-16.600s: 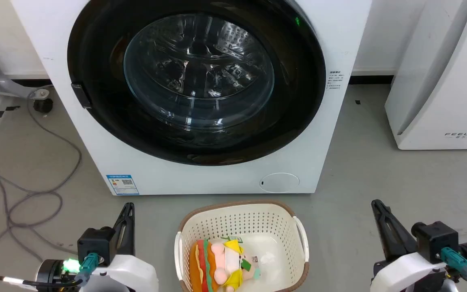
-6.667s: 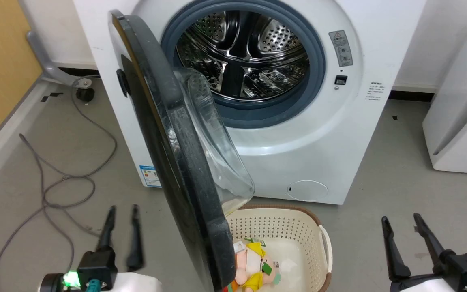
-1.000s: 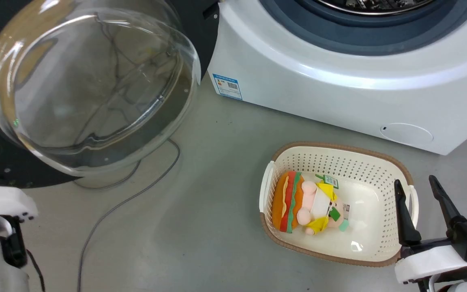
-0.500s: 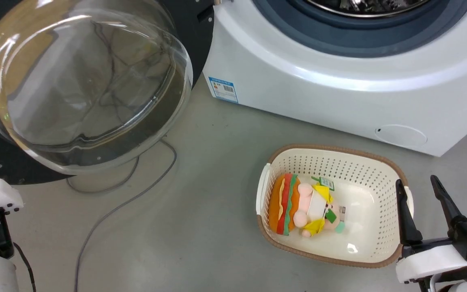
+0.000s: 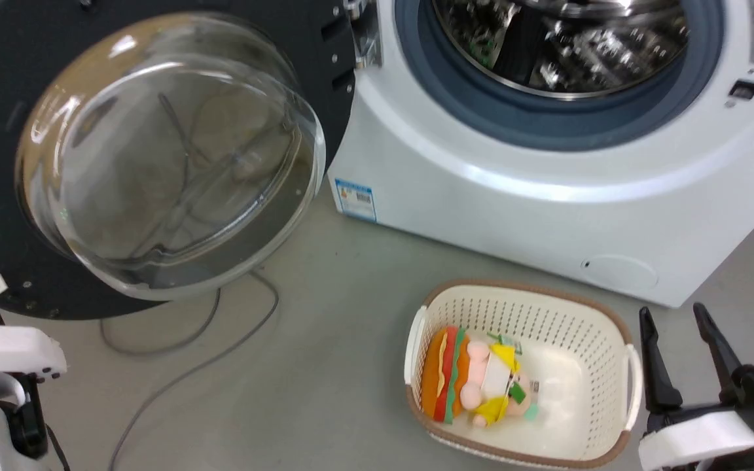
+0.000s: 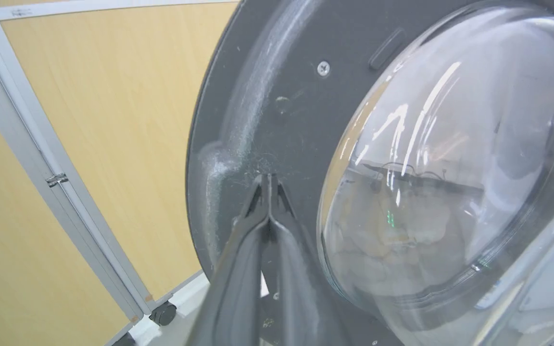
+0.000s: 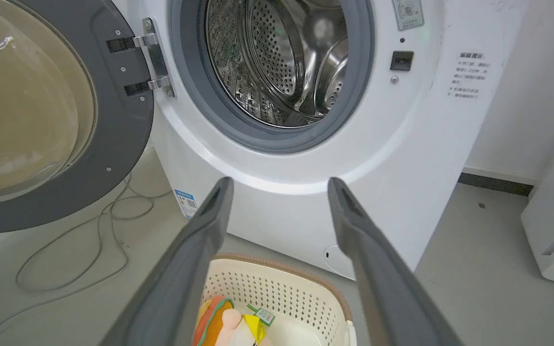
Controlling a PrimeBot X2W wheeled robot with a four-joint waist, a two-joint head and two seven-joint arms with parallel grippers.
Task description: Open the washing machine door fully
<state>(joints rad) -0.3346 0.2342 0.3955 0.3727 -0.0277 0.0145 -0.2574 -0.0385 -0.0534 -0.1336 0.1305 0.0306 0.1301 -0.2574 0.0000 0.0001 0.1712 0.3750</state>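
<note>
While the washing machine door [image 5: 167, 157] is standing wide open on its hinges, left of the washing machine [image 5: 547, 196], its glass bowl is facing outward and the steel drum [image 5: 560, 46] is lying exposed. The left gripper [image 6: 268, 179] is pointing its clenched, empty fingers at the door's dark inner rim beside the glass; contact cannot be told. The right gripper [image 5: 671, 309] is hovering released and empty just beside the basket [image 5: 632, 386], which is holding two plush toys [image 5: 475, 383]. A grey cable [image 5: 220, 353] is trailing under the door.

one door [image 5: 167, 157], one basket [image 5: 547, 315], two toys
</note>
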